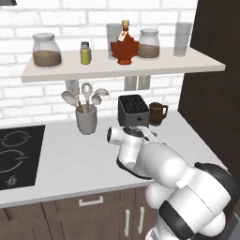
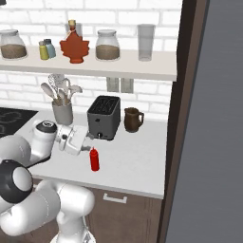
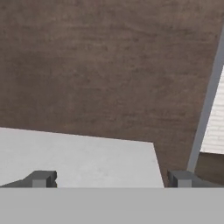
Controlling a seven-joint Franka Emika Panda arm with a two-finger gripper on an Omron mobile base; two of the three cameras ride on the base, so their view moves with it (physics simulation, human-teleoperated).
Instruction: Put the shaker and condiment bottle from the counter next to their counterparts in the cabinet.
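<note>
My fingers point(image 3: 111, 178) stand wide apart with nothing between them, the two dark tips pointing over the far corner of the pale grey worktop point(image 2: 137, 161) toward a dark brown wall panel point(image 3: 109, 65). The one red squeeze bottle point(image 2: 94, 159) stands upright on the worktop near its front edge, just beside my hand and in front of the toaster point(image 2: 103, 116). The one yellow-olive shaker point(image 2: 43, 50) stands on the shelf point(image 2: 156, 66), right beside the one pale blue shaker point(image 2: 50, 48); from the left it hides its blue neighbour. The one maple-leaf bottle point(image 2: 74, 43), dark red with a yellow cap, stands on the shelf just to the right of the shakers. The shelf also carries two lidded glass jars of brown stuff: one jar point(image 2: 12, 44) at the left end and a second jar point(image 2: 107, 45) right of the leaf bottle. I count two clear glasses there: one tall glass point(image 2: 146, 42) near the right end, another glass point(image 1: 113, 34) behind the leaf bottle. On the worktop are one grey utensil pot point(image 2: 62, 113) with spoons, the one dark toaster and one brown mug point(image 2: 133, 119). A black hob point(image 1: 18, 154) lies at the left.
</note>
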